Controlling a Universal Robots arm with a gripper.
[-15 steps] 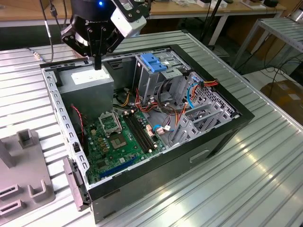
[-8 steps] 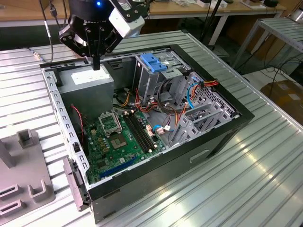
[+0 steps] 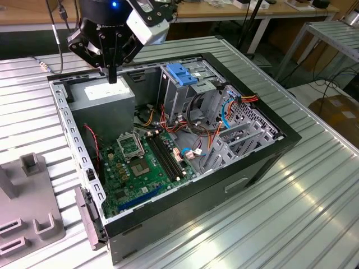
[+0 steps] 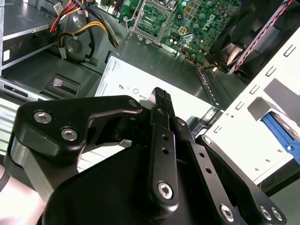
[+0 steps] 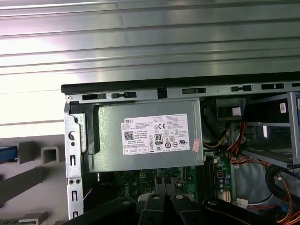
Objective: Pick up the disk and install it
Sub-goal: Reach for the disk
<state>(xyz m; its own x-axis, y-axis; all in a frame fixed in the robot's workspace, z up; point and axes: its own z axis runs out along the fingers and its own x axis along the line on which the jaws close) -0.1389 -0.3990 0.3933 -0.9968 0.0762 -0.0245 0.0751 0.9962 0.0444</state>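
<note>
Since the pincer [image 3: 112, 77] hangs closed and empty over the open PC case [image 3: 252, 168], the job looks to be at its first step: approach for pick-up, nothing grasped yet. Its two black fingers are pressed together, tips just above the power supply [image 3: 106, 95], a plain grey sheet-metal box w/ a white sticker. The second wrist view of the pincer [image 4: 160, 95] agrees: jaws together, nothing between.

The disk [image 5: 5, 154] seems to sit outside the case, by the grey holder [image 3: 28, 202] on the desk [image 3: 314, 213]. That is judged from a thin blue strip, prob. its bracket edge, beside the holder's blocky posts; the rest is cut off. A like blue strip shows in the second wrist view [image 4: 280, 135].

A grasp would call for the jaws opened wide enough for the disk's flat body, and travel over the case wall toward the holder, well apart from the present spot.

Materials:
- Desk: ribbed, shiny aluminium slats.
- Holder: matte, looks like plastic.
- Motherboard [image 3: 140, 168]: green, w/ long black slots.
- Drive cage [image 3: 179, 92]: upright perforated metal, blue plastic handle.
- Cables [image 3: 247, 100]: red, orange, loose loops.
</note>
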